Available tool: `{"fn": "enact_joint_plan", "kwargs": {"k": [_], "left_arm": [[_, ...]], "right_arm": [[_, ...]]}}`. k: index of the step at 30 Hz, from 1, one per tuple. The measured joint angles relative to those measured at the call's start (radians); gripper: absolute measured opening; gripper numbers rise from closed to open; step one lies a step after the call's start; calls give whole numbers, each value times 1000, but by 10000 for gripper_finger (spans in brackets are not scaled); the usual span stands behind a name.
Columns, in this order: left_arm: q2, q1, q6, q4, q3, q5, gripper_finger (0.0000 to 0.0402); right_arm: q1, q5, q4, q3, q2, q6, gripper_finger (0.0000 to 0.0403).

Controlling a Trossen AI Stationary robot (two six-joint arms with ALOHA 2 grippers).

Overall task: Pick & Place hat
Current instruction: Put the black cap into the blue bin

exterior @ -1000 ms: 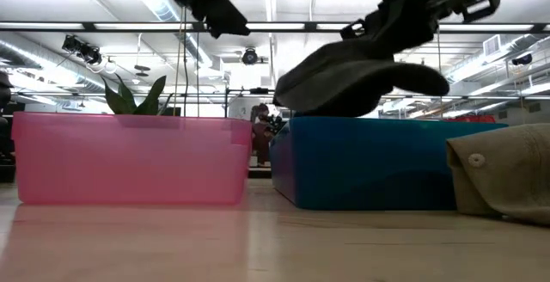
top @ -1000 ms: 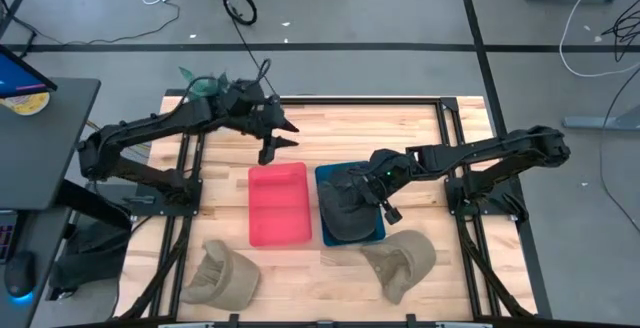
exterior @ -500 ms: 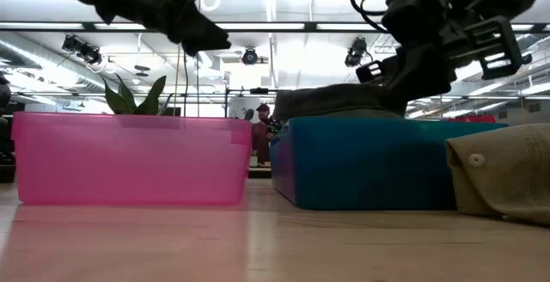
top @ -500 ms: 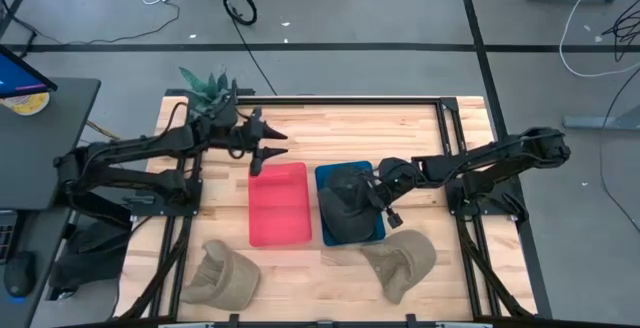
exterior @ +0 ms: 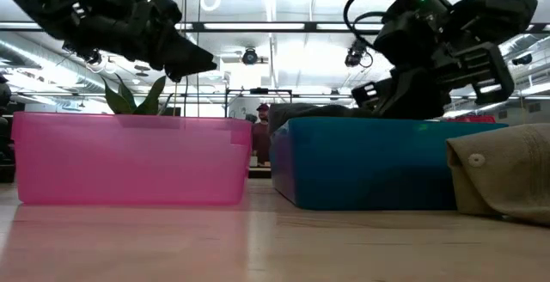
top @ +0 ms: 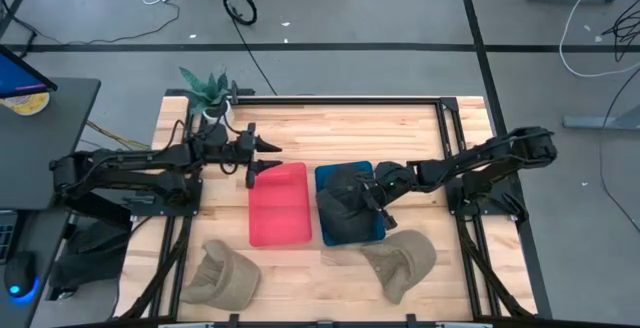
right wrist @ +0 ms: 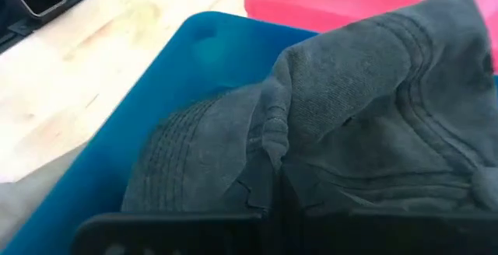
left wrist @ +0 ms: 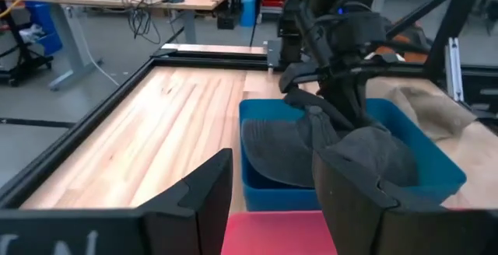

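The dark grey hat (top: pixel 347 206) lies inside the blue bin (top: pixel 372 233), directly under my right gripper (top: pixel 377 190), whose fingers look pinched on its crown fabric. I'd release only once it settles, then lift straight up clear of the rim. My left gripper (top: pixel 262 154) hovers beyond the pink bin (top: pixel 277 205), fingers spread apart.

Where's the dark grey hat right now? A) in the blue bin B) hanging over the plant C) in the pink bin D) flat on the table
A: the grey hat sits down inside the blue bin, with the right claw on it; the pink bin is bare.
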Motion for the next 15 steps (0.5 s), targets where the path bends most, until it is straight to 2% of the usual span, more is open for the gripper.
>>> {"fn": "enact_joint_plan", "kwargs": {"k": [8, 15], "left_arm": [[0, 0, -26, 74, -70, -47, 181], [0, -1, -17, 79, -74, -50, 181]], "right_arm": [[0, 7, -5, 1, 24, 64, 10], [-1, 27, 9, 8, 26, 141, 77]]}}
